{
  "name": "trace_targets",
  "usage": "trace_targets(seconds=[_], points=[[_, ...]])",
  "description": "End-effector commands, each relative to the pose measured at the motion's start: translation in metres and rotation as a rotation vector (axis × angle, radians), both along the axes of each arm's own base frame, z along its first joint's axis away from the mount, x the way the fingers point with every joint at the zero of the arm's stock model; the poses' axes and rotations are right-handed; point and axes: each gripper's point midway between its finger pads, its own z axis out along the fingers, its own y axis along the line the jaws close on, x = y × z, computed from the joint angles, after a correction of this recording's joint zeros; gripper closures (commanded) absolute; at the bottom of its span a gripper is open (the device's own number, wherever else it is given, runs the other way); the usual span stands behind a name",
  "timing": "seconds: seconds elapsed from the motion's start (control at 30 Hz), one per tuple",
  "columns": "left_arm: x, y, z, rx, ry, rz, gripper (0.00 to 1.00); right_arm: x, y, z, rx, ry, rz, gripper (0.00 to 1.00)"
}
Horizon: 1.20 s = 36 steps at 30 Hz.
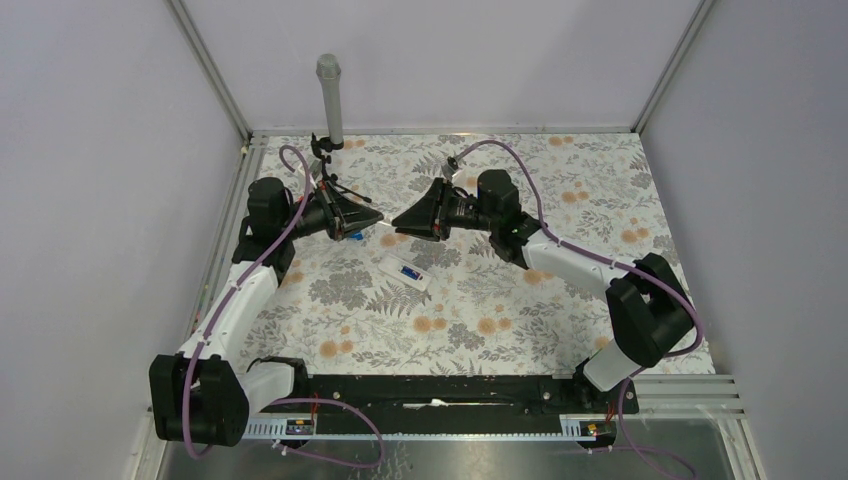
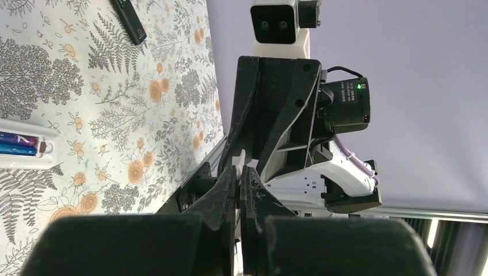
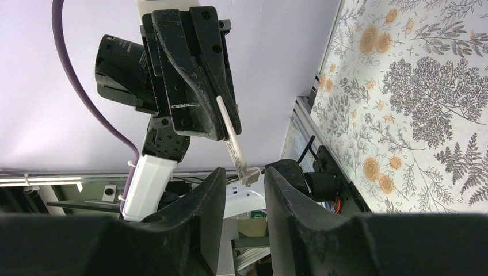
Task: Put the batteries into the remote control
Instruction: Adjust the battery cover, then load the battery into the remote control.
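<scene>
Top looks down; left wrist faces right hand

Table cover: floral-printed sheet, matt; cloth or paper, cannot tell.
Remote: white slim plastic remote control, smooth, faint sheen.
Cells: blue cylindrical batteries, glossy wrap.
Left gripper: black plastic, matt, scuffed pale at the edges.
Strip: thin white plastic strip, smooth.
Right gripper: black plastic, matt.
Cable: purple cable, smooth sheath.
Rails: silver metal rails, dull sheen.
</scene>
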Motion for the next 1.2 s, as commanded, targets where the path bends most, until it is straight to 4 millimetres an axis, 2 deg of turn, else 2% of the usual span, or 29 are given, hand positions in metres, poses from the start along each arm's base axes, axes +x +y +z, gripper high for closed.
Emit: trace_targets(seconds=[0.0, 0.23, 0.33, 0.4, 0.6, 0.7, 0.73, 0.8, 0.83, 0.9, 0.97, 1.03, 1.17], points=[[0.005, 0.002, 0.009, -0.011, -0.056, 0.020, 1.00, 0.001, 0.006, 0.013, 0.036, -0.022, -0.006, 0.62], [0.001, 0.001, 0.005, -0.015, -0.042, 0.010, 1.00, 0.004, 0.006, 0.005, 0.018, -0.018, -0.036, 0.66], [-0.001, 0.001, 0.003, -0.015, -0.036, 0.006, 1.00, 0.004, 0.006, 0.005, 0.022, -0.029, -0.048, 0.58], [-0.001, 0.001, 0.001, -0.015, -0.033, 0.006, 1.00, 0.004, 0.006, 0.005, 0.022, -0.032, -0.048, 0.58], [-0.001, 0.001, 0.000, -0.015, -0.031, 0.011, 1.00, -0.002, 0.008, 0.004, 0.022, -0.023, -0.040, 0.82], [-0.002, 0.002, -0.003, -0.014, -0.027, 0.011, 0.99, -0.002, 0.005, 0.000, 0.014, -0.010, -0.057, 0.90], [-0.003, 0.002, -0.005, -0.013, -0.022, 0.012, 0.90, -0.002, 0.004, -0.002, 0.007, -0.005, -0.066, 0.92], [-0.004, 0.002, -0.011, -0.005, -0.019, 0.016, 0.61, -0.001, 0.000, -0.009, -0.013, 0.010, -0.096, 0.94], [-0.004, 0.003, -0.014, 0.005, -0.020, 0.022, 0.50, -0.001, -0.003, -0.013, -0.024, 0.018, -0.111, 0.95], [-0.003, 0.006, -0.024, 0.039, -0.013, 0.045, 0.23, -0.001, -0.010, -0.028, -0.061, 0.042, -0.153, 0.96], [0.001, 0.011, -0.038, 0.096, 0.001, 0.083, 0.07, -0.003, -0.020, -0.050, -0.102, 0.073, -0.190, 0.97], [0.002, 0.017, -0.061, 0.159, 0.052, 0.118, 0.01, -0.005, -0.029, -0.069, -0.138, 0.091, -0.229, 0.97], [0.004, 0.029, -0.105, 0.268, 0.162, 0.179, 0.01, -0.005, -0.041, -0.097, -0.187, 0.119, -0.294, 0.98]])
